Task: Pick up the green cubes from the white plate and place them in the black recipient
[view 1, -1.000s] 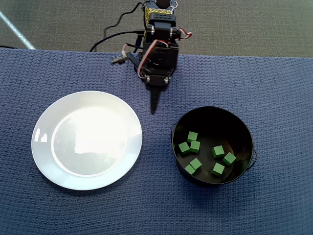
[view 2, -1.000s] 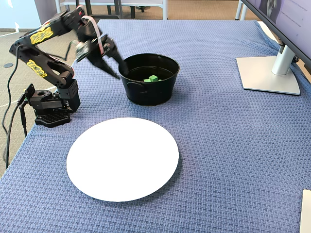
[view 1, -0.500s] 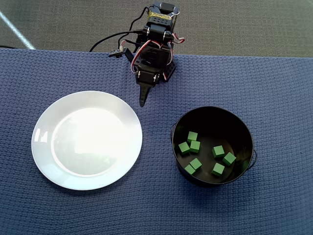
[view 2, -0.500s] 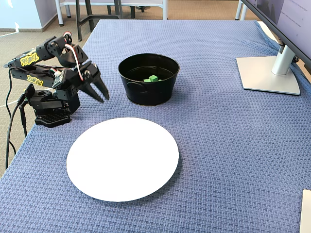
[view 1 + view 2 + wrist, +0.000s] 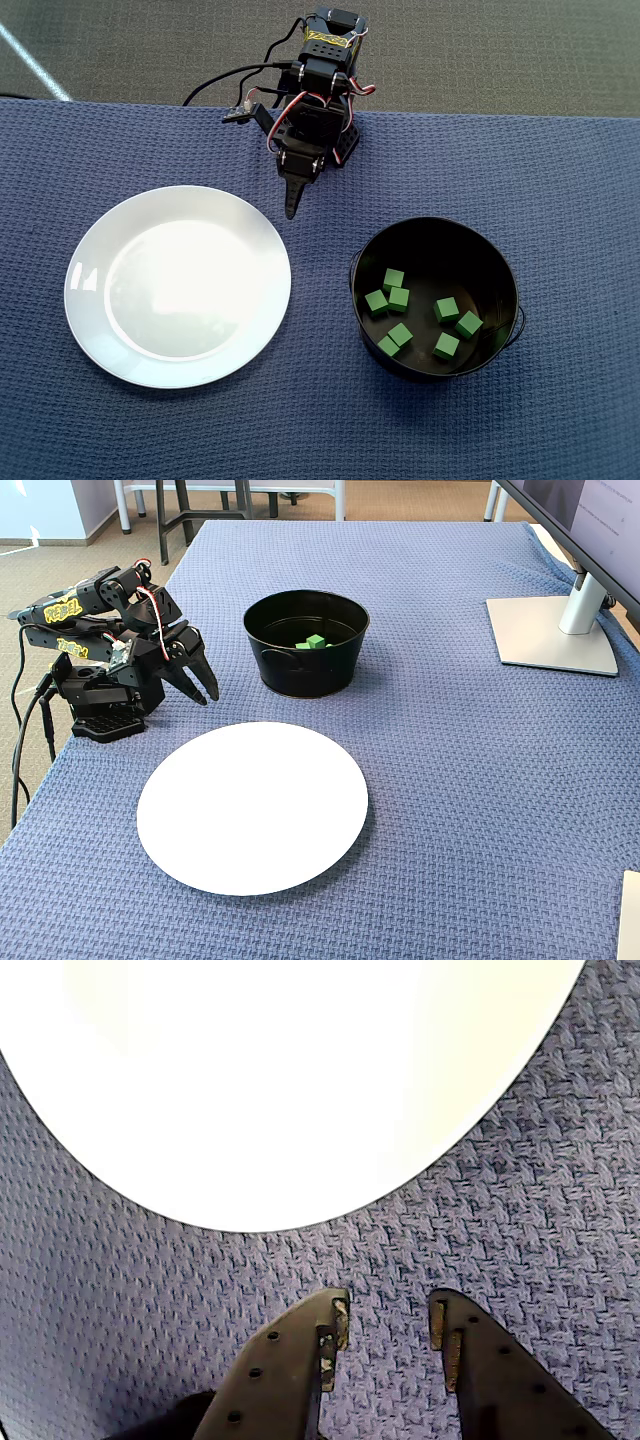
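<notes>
- A small black robot arm sits folded at the top centre of the overhead view, at the far edge of a desk (image 5: 560, 160) covered in blue woven cloth.
- Its hand (image 5: 291, 210) points down the frame toward the upper right rim of the white plate (image 5: 95, 345); in the wrist view the hand (image 5: 387, 1325) has its two fingers parted with only cloth showing between them, holding nothing.
- The white plate (image 5: 180, 840) lies flat in the left half of the overhead view, bare, with its rim just beyond the fingertips in the wrist view (image 5: 300, 1090).
- The black recipient (image 5: 500, 262) stands at the lower right of the overhead view, well apart from the plate, with a strip of open cloth between them.
- Eight of the green cubes (image 5: 399, 299) are countable inside it, scattered over its floor; from the fixed view only a few (image 5: 316, 641) peek above the wall (image 5: 300, 670).
- In the fixed view, a monitor stand (image 5: 552, 632) sits at the upper right, with wide open cloth between it and the pot.
</notes>
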`<action>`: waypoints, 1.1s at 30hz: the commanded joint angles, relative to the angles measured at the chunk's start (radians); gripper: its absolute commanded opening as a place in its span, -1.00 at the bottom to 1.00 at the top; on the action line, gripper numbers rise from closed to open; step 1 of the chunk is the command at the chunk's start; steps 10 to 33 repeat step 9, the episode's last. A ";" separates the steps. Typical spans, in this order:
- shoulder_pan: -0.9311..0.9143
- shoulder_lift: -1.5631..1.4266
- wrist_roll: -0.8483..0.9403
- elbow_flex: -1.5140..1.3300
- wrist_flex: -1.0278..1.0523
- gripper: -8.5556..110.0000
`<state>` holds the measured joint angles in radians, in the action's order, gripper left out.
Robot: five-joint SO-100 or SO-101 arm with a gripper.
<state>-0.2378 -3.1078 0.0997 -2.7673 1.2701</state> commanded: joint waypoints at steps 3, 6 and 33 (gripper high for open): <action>-0.002 -0.006 0.017 0.006 0.015 -0.86; 0.003 -0.006 0.023 0.003 0.014 -0.86; 0.005 -0.006 0.025 0.003 0.012 -0.86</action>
